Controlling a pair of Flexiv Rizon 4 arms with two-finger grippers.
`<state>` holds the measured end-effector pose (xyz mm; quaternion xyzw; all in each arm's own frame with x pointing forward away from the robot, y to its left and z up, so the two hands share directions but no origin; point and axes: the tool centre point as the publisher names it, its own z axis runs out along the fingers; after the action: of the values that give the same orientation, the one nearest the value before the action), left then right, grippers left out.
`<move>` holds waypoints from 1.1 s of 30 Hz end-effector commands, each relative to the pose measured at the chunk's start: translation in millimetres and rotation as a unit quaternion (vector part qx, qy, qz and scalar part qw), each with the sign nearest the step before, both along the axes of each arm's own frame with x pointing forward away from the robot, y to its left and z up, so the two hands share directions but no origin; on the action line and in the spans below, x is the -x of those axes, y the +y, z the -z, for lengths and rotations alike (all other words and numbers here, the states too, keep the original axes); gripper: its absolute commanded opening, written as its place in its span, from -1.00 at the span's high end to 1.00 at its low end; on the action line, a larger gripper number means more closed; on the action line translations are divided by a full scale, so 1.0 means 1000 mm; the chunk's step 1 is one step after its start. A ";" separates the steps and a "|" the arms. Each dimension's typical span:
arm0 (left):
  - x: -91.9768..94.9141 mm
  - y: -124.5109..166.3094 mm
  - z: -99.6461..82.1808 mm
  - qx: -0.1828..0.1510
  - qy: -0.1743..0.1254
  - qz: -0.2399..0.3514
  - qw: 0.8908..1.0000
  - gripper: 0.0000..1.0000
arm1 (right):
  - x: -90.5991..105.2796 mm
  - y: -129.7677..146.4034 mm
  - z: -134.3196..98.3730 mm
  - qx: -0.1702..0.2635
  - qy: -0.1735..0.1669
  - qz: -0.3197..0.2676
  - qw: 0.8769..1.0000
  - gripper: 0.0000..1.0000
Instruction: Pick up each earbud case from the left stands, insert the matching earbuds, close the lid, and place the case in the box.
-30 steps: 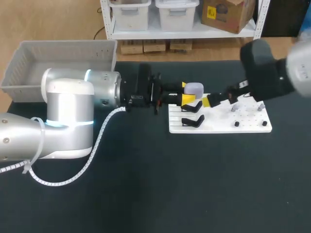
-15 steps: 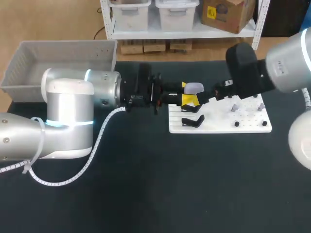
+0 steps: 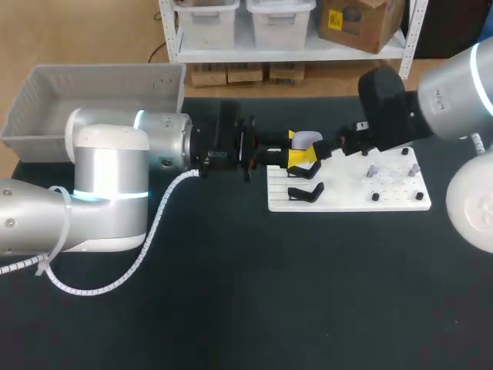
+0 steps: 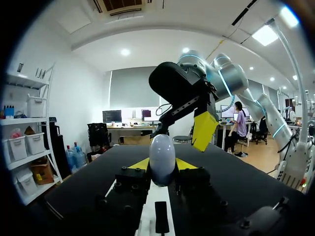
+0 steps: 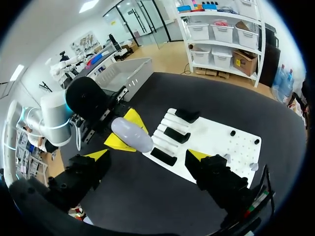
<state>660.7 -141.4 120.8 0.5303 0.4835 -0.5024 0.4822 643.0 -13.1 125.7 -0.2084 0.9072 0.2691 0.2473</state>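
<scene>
1. the left gripper (image 4: 162,166) is gripping the earbud case (image 4: 162,159): both yellow tips are pressing its lower sides, and its rounded upper part is sticking out above them.
2. in the left wrist view the case's long axis is standing upright, crosswise to the line between the left fingers. the lid appears shut, though i cannot make out the seam.
3. the right gripper (image 5: 146,155) is spreading its fingers wide and holding nothing. the case (image 5: 132,134) is lying just ahead of the gap between them, not yet inside it, and neither right finger is touching it.
4. seen from the right wrist, the case's length is running at a slant to the right fingers' closing line. this is probably what the coming move depends on, since the fingers are needing the free upper part and the left tips are covering the lower part.
5. the right gripper (image 3: 333,151) is the nearer free one, hanging just beside the case (image 3: 308,139) and over the white board (image 3: 393,202), with the black stands (image 3: 306,192) below the left fingers.
6. small pale pieces (image 3: 371,171), possibly the earbuds, are sitting behind the right fingers on that board.
7. the box (image 3: 77,92) is waiting well apart, back past the left wrist.
</scene>
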 end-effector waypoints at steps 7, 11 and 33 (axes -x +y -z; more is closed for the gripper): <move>0.000 0.000 0.001 0.001 -0.001 -0.001 1.000 1.00 | -0.010 -0.002 0.005 0.000 0.004 0.010 1.000 -1.00; 0.000 0.000 0.001 0.001 -0.001 -0.001 1.000 1.00 | -0.014 -0.004 0.005 0.002 0.004 0.017 1.000 -1.00; 0.000 0.000 0.001 0.001 -0.001 -0.001 1.000 1.00 | -0.008 -0.035 -0.039 0.121 -0.092 0.061 0.987 -1.00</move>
<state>660.9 -141.3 120.7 0.5303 0.4832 -0.5027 0.4822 666.0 -39.7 149.7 -0.2250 0.8900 0.2405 0.3154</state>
